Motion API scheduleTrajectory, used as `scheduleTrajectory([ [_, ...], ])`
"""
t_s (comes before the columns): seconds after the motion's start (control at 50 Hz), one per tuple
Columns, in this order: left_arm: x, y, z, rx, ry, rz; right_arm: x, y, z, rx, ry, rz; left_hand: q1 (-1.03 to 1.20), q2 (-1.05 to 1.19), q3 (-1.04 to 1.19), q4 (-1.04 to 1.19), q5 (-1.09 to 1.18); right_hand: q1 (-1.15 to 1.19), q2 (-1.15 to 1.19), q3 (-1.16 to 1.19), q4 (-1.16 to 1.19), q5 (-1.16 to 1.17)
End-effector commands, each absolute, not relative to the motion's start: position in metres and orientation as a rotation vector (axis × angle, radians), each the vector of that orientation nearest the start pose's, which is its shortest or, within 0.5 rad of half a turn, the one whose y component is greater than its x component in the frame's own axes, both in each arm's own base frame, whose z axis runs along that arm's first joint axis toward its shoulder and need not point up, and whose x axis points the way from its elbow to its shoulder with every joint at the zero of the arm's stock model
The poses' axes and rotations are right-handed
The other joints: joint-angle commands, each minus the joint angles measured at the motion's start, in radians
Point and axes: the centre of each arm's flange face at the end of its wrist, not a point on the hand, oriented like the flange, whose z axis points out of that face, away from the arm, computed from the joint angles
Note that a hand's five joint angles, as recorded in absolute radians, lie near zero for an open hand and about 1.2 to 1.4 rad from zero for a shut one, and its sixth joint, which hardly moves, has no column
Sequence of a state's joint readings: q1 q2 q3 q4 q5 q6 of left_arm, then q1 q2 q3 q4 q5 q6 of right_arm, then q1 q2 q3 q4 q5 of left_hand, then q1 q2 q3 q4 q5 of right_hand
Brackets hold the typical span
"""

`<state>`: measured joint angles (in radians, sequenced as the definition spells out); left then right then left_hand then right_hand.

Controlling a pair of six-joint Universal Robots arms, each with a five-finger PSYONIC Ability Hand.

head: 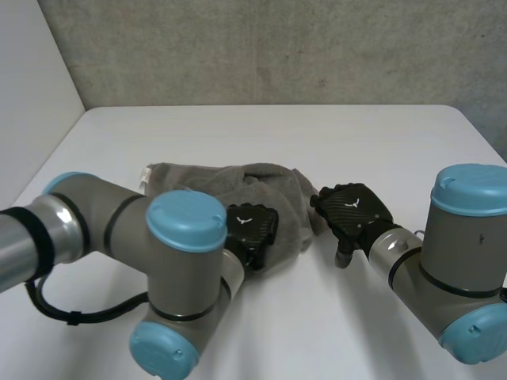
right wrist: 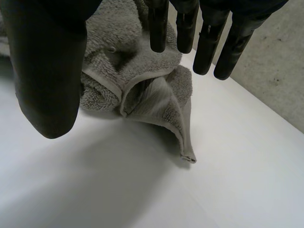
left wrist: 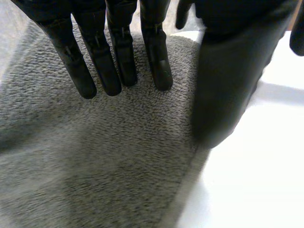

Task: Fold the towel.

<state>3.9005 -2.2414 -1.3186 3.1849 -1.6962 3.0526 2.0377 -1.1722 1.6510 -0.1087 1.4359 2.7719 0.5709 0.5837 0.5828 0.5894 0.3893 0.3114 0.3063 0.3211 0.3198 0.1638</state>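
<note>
— Grey terry towel [head: 206,182]: where is it lying?
— Crumpled at the centre of the frame in the head view, on the white worktop [head: 333,134]. A rough concrete wall [head: 277,47] runs across the top of the frame behind it. The cloth is bunched, with a pale bit of hem at its left end.
— And the left hand [head: 252,226]?
— It sits over the towel's near part, just below the middle of the frame. It ends the left arm [head: 103,229], which comes in from the lower left. In its wrist view the fingers [left wrist: 102,71] are straight and released, side by side over the terry pile. The thumb is straight beside them, near the towel's edge where the bare worktop begins. Whether the tips press the cloth or hover just above it, I cannot tell.
— The right hand [head: 354,210]?
— Right of centre, just beside the towel's right edge, on the right arm [head: 467,237] from the lower right corner. Its wrist view shows the fingers [right wrist: 204,47] and thumb straight and apart, grasping nothing. A folded, hemmed corner of the towel lies on the worktop below the gap between them, one tip of cloth pointing away from the heap.
</note>
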Motion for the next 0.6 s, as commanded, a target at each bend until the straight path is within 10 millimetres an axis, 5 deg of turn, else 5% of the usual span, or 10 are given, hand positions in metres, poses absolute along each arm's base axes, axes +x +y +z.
scheduleTrajectory([
  [0.02, -0.388, -0.185, 0.130, 0.949, 2.844, -1.921, 0.280, -0.238, 0.161, -1.107, 2.210, -1.659, -0.037, -0.050, -0.049, -0.056, -0.030, 0.035, 0.040, 0.025, 0.026, 0.008],
  [0.2, -0.393, -0.200, 0.108, 0.794, 2.741, -1.919, 0.281, -0.239, 0.163, -1.106, 2.204, -1.664, -0.032, -0.044, -0.043, -0.050, -0.024, 0.035, 0.040, 0.025, 0.026, 0.008],
  [0.6, -0.390, -0.222, 0.113, 0.729, 2.463, -2.029, 0.282, -0.238, 0.157, -1.116, 2.211, -1.643, 0.250, 0.237, 0.238, 0.232, 0.257, 0.032, 0.037, 0.022, 0.024, 0.005],
])
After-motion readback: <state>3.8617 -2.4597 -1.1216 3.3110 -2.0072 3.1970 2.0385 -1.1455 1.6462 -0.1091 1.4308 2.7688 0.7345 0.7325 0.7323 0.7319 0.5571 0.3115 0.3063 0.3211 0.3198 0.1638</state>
